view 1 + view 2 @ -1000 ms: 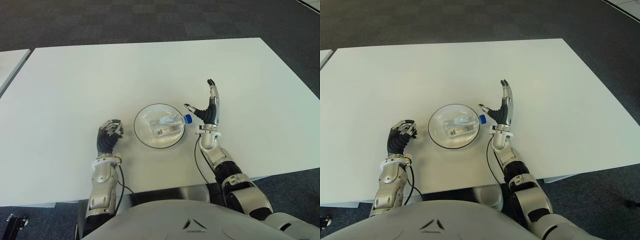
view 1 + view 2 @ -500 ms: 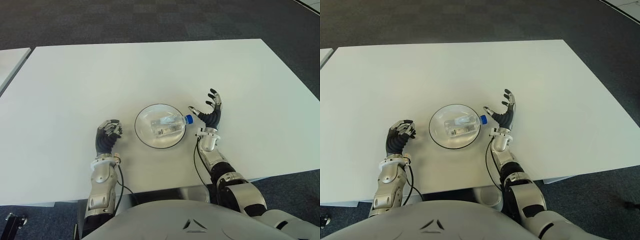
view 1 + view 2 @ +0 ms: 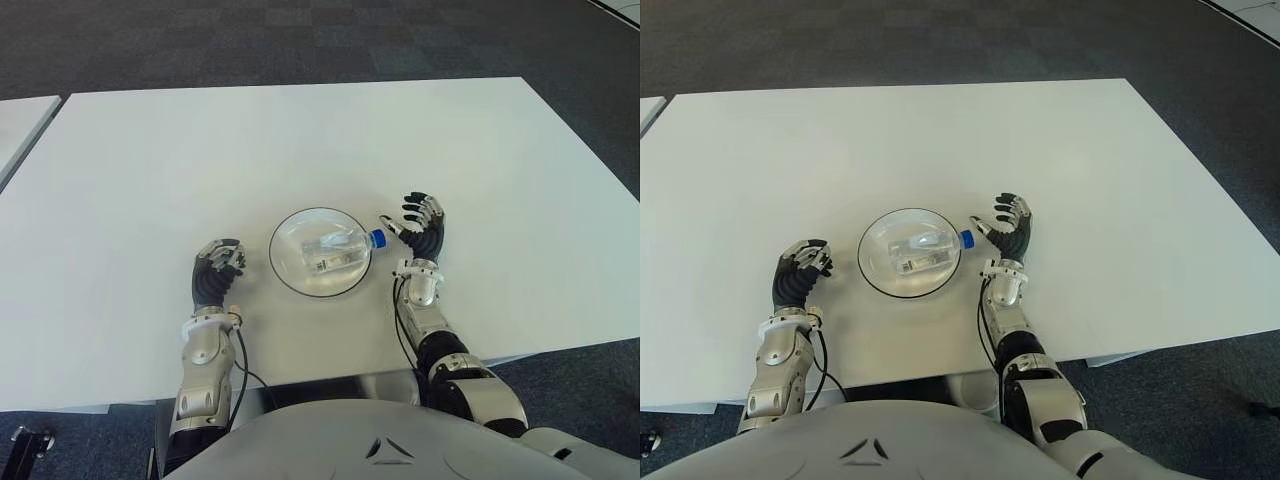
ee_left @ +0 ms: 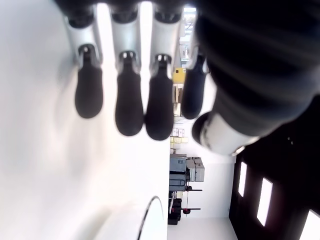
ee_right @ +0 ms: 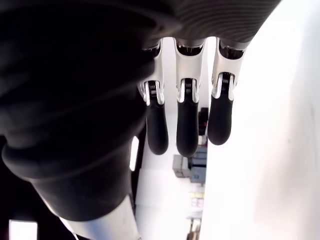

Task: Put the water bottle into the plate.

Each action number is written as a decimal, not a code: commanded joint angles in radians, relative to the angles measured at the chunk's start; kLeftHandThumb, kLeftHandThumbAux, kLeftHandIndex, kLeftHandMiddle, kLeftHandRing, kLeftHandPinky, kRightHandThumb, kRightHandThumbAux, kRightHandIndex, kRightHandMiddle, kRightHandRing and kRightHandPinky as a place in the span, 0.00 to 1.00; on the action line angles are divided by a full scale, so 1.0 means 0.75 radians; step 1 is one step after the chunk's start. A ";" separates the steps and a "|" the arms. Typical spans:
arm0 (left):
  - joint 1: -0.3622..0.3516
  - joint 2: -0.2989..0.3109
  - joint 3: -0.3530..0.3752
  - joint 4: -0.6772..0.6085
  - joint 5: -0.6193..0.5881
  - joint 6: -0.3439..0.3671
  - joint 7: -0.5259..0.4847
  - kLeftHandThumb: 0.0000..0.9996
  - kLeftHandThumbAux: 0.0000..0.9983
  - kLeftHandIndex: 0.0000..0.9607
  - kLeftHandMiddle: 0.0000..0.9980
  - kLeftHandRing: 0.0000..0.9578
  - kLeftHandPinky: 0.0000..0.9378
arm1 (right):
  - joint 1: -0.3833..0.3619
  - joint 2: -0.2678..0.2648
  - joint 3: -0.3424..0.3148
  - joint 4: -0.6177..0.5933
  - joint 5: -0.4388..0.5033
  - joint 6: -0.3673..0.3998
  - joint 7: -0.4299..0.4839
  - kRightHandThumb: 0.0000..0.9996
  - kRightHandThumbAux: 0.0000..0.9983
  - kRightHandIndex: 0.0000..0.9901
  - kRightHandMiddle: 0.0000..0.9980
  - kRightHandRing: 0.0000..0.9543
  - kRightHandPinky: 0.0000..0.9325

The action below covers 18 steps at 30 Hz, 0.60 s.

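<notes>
The left hand point(image 3: 218, 270) shows on the white table point(image 3: 150, 160), just to the left of the plate point(image 3: 285, 275). Its fingers point(image 4: 129, 107) are curled in, like a loose fist, and there is nothing inside them. The plate is a round, see-through dish with a dark rim, and it sits near the front edge of the table, between the two hands. The water bottle point(image 3: 338, 250) lies on its side inside the plate. It is a small clear bottle with a label on it. Its blue cap point(image 3: 376, 238) points to the right and sticks out a little past the rim of the plate. The right hand point(image 3: 422, 224) is just to the right of the plate, close to the blue cap. It is not holding the bottle. Its fingers point(image 5: 187, 130) are bent over partway but not closed tight, and the thumb points toward the cap. There is nothing in this hand either. Past the far edge of the table is a dark floor point(image 3: 300, 40) with a checked pattern.
</notes>
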 commanded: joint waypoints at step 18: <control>-0.012 -0.002 0.007 0.044 -0.033 -0.023 -0.012 0.71 0.72 0.45 0.65 0.67 0.67 | 0.191 0.058 -0.022 -0.198 0.082 0.226 0.220 0.70 0.74 0.43 0.57 0.60 0.60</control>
